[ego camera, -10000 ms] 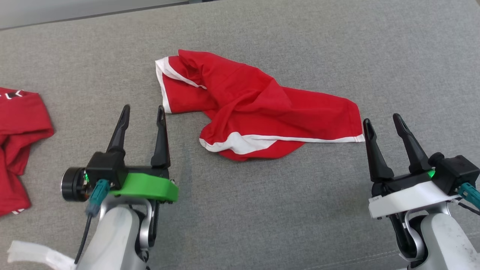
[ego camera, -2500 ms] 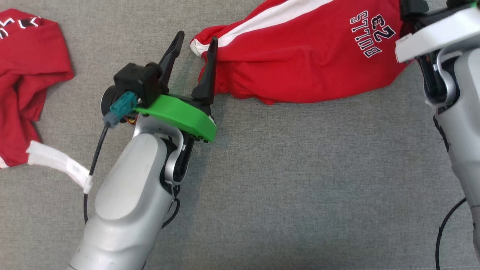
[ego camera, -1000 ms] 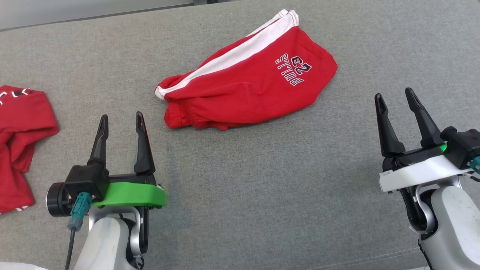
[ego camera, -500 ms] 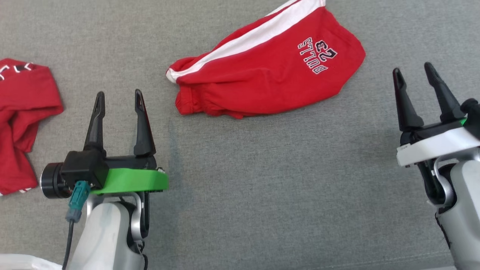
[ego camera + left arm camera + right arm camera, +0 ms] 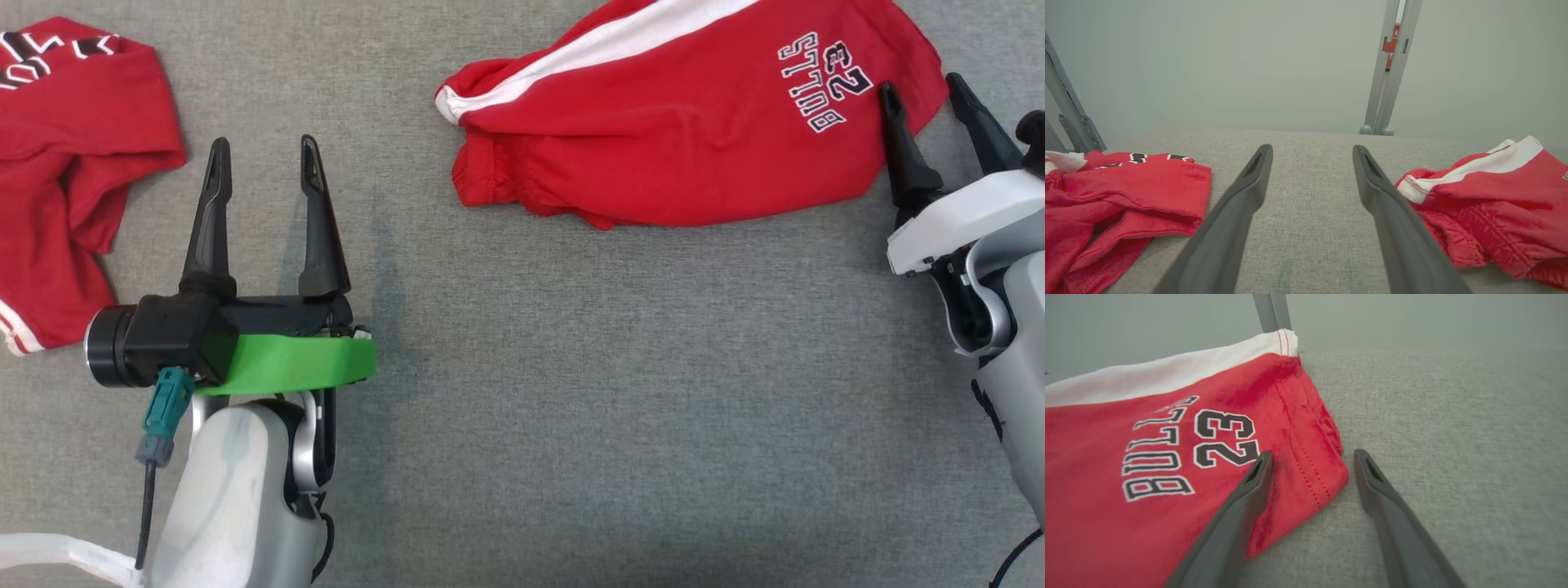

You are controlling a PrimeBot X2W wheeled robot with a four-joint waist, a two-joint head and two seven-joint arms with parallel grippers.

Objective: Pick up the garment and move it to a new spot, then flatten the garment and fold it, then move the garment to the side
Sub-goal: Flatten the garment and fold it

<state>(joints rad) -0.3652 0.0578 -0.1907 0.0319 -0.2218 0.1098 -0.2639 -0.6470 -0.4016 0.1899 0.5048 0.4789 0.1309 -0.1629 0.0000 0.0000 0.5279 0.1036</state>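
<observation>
The garment [image 5: 686, 122] is a pair of red shorts with a white side stripe and "BULLS 23" lettering, folded on the grey surface at the upper middle of the head view. My right gripper [image 5: 922, 84] stands open at its right hem corner, one finger over the cloth [image 5: 1147, 465] and one over bare surface, as the right wrist view shows. My left gripper [image 5: 265, 151] is open and empty over bare surface, to the left of the shorts' waistband end [image 5: 1486, 204].
A second red garment [image 5: 65, 163] with white trim lies crumpled at the far left, also beside my left fingers [image 5: 1118, 204]. The surface is grey fabric [image 5: 612, 392]. A metal post [image 5: 1390, 69] and a pale wall stand beyond its far edge.
The head camera has tilted down and closer, so everything shifted. My right gripper has moved down to the shorts' right corner. The left gripper stays open near the same spot.
</observation>
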